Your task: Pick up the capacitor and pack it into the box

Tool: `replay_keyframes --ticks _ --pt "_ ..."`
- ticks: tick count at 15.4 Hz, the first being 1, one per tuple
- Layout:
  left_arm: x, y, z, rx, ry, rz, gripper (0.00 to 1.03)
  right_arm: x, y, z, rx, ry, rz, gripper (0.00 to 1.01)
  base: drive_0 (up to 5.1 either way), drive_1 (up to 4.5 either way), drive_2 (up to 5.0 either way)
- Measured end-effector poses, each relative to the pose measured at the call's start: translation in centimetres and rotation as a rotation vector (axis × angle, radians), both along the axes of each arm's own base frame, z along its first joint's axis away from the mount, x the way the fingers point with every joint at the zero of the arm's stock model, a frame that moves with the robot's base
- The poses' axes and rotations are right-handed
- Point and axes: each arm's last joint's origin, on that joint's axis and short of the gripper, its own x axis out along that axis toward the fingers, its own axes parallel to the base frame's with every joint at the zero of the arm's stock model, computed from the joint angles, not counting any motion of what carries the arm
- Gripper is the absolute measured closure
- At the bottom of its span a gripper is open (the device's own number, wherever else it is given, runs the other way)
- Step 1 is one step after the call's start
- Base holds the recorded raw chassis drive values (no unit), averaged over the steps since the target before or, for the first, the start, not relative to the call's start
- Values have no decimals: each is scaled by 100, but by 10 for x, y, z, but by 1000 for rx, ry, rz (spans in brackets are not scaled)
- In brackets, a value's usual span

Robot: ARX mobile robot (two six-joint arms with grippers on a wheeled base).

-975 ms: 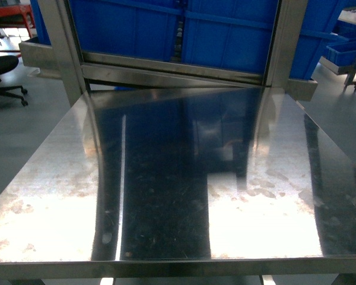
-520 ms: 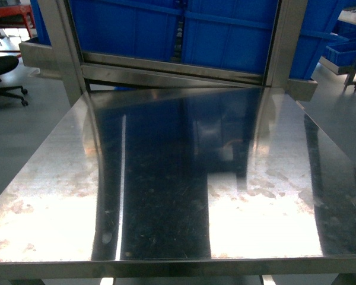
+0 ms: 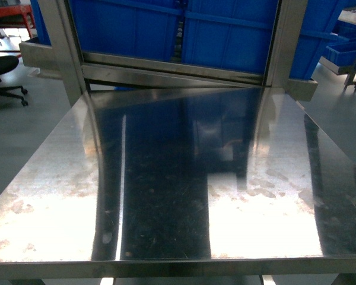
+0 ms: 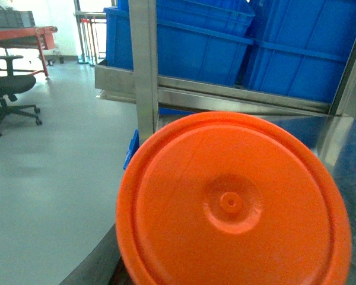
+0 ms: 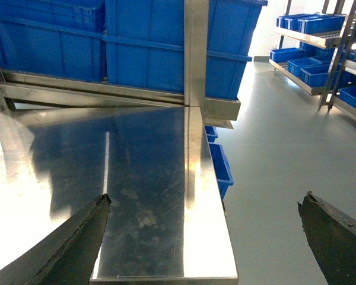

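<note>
Nothing packed yet: no box in view.
Orange capacitor point(image 4: 233, 202) fills the left wrist view, left grip untellable; right end effector point(image 5: 204, 237) spread over the bare surface point(image 3: 166, 196).

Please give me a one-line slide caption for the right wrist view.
Open right tool hovering over the bare steel table, blue bins racked behind.

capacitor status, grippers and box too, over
Right gripper open, empty, above table. Left jaws mostly out of view; orange disc fills left wrist view, maybe the capacitor. No box seen.
</note>
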Motion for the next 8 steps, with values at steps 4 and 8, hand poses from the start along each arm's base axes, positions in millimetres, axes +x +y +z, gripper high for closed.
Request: replay_keyframes --ticks 4,8 --pt "-12 0 -1 1 -3 3 59 0 0 0 0 -1 1 3 0 0 0" --pt "-11 0 -4 1 13 0 59 0 0 0 0 0 0 3 0 0 0"
